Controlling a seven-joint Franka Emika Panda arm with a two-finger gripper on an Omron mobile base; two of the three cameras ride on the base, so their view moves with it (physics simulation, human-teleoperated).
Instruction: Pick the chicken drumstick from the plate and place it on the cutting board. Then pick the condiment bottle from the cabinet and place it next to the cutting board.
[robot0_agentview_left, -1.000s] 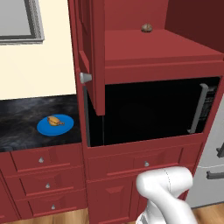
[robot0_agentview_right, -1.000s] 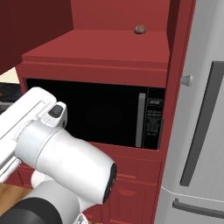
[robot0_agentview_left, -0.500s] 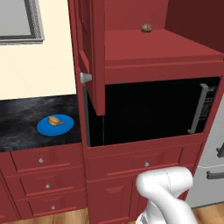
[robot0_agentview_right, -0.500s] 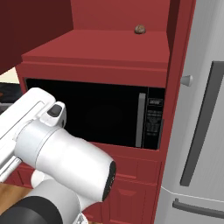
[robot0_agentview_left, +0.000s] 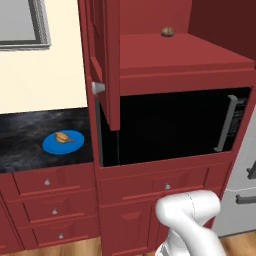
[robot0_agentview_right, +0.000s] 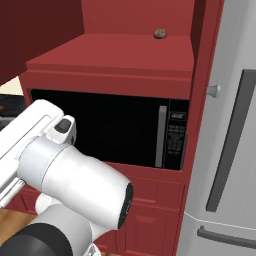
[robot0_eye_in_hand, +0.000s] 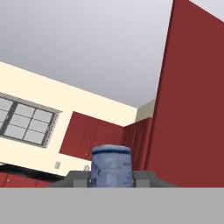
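Note:
The chicken drumstick (robot0_agentview_left: 62, 137) lies on the blue plate (robot0_agentview_left: 75, 145), which sits on the dark counter at the left. The cabinet (robot0_agentview_left: 165, 55) stands with its door (robot0_agentview_left: 107, 60) swung open, and its inner shelf (robot0_agentview_right: 115, 55) also shows from the right side. In the hand view my gripper (robot0_eye_in_hand: 111, 176) is shut on a blue-grey capped cylinder, the top of the condiment bottle (robot0_eye_in_hand: 111, 164); its body is hidden below. The hand points upward toward the ceiling. The cutting board is out of view.
A small round brown lump (robot0_agentview_left: 167, 31) sits at the back of the shelf (robot0_agentview_right: 160, 33). A black microwave (robot0_agentview_left: 170, 125) fills the niche below, with red drawers (robot0_agentview_left: 50, 200) under the counter. A grey fridge (robot0_agentview_right: 235, 150) stands at the right. A tall red panel (robot0_eye_in_hand: 192, 109) rises beside the hand.

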